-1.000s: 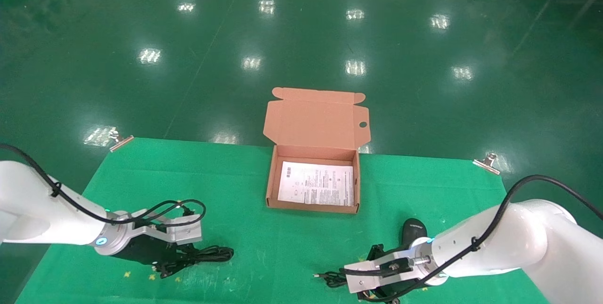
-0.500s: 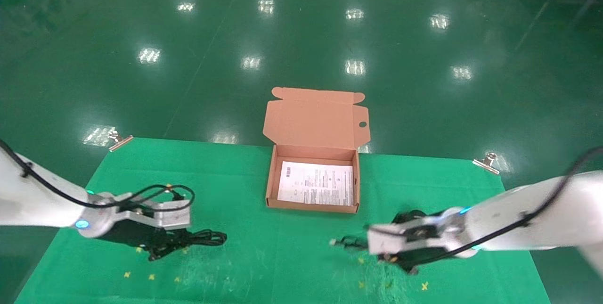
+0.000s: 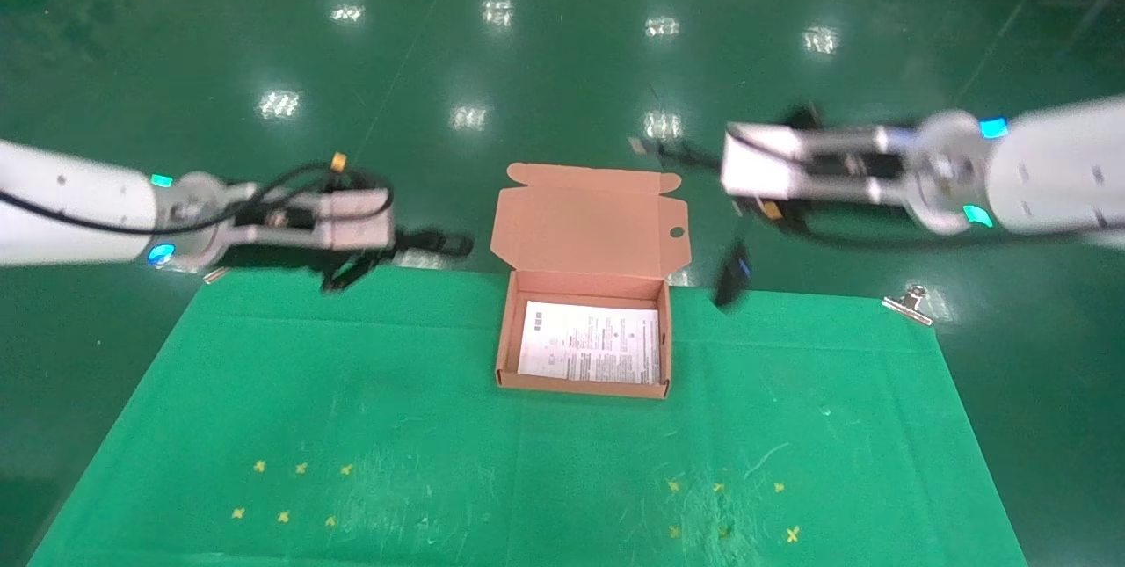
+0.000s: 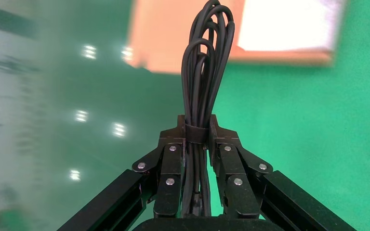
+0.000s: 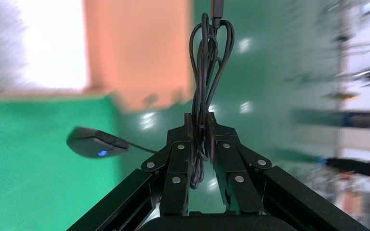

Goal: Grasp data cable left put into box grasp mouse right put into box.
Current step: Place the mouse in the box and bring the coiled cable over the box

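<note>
Well, from the head view I see a table covered in green cloth, scuffed and marked with small yellow crosses, held at its far corners by metal clips. Beyond it a glossy green floor mirrors the ceiling lights.

The box sits at the table's far middle, salmon-brown cardboard, its hinged lid standing open at 12 o'clock with one round hole near its right edge. A white printed leaflet lies flat inside.

My left gripper hangs in the air at about 9 o'clock from the box lid, above the table's far edge. Its fingers are clamped on the data cable, a narrow bundle of thin black loops bound by a dark band right at the fingertips. The loops stick out past the tips toward the box; the rest runs back between the fingers.

My right gripper is raised at about 2 o'clock from the box, over the floor beyond the table. Its fingers pinch the mouse's cord, a slim coil of black loops. The mouse itself, a small black oval with a blue light, dangles on that cord below the gripper, off the table, just right of the lid. Neither item is inside the box.
</note>
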### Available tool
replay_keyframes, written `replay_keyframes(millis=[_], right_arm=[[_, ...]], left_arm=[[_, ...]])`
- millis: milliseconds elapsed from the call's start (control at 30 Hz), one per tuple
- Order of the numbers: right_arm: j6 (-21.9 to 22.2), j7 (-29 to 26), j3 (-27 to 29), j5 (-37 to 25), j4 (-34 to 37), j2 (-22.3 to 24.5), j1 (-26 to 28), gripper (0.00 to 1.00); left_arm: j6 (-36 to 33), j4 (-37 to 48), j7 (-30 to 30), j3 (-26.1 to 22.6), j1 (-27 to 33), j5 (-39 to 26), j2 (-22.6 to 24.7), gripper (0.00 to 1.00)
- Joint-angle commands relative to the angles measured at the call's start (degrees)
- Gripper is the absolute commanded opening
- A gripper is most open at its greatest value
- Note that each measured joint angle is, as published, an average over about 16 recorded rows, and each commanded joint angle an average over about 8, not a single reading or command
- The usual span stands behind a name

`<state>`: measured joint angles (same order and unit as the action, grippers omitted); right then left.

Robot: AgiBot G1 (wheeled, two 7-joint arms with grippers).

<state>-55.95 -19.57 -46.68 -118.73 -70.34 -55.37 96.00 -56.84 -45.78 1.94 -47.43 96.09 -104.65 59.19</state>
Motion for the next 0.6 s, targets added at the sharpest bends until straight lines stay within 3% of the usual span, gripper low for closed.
replay_keyframes(millis=[33,367,600], right_arm=[[1.6,-0.1,0.7,-0.5,0.6,-1.9,2.0,0.0],[10.4,7.9,1.3,1.6,17.3,-16.8,10.6,0.0],[12.6,11.2,1.5,3.4,23.6,-20.8,13.1,0.0]], left_arm=[[2.2,-4.0,-2.3,0.4,0.1,-0.7,-0.1,0.0],[9.9,-4.4,-7.1,0.7,3.3,-6.1,5.3,0.0],[11.7,-2.6,-6.8,0.6,4.6,-7.3,7.0,0.0]])
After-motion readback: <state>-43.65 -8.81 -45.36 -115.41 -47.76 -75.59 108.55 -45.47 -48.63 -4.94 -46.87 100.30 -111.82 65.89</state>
